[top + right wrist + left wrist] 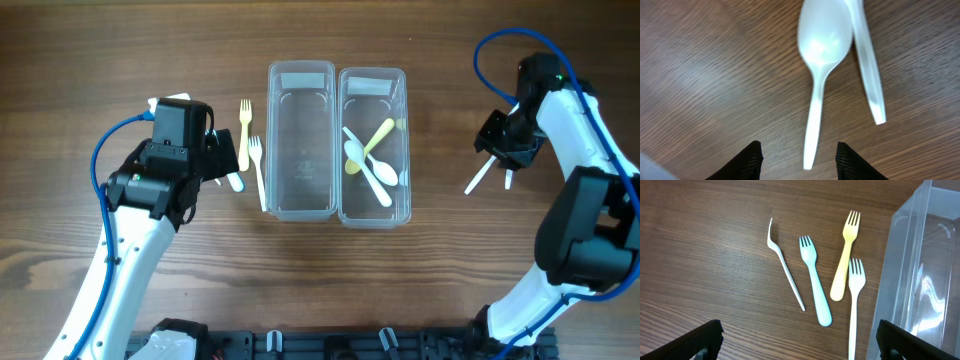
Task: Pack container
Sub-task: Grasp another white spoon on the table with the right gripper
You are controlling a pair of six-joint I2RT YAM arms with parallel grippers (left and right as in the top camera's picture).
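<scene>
Left pincer jaws spread wide; right pincer jaws apart, empty.

Two white-shelled robot arms, the left arm and the right arm, are sporting black joints and trailing looping blue cables, while blunt black fingertips are framing both wrist views.
</scene>
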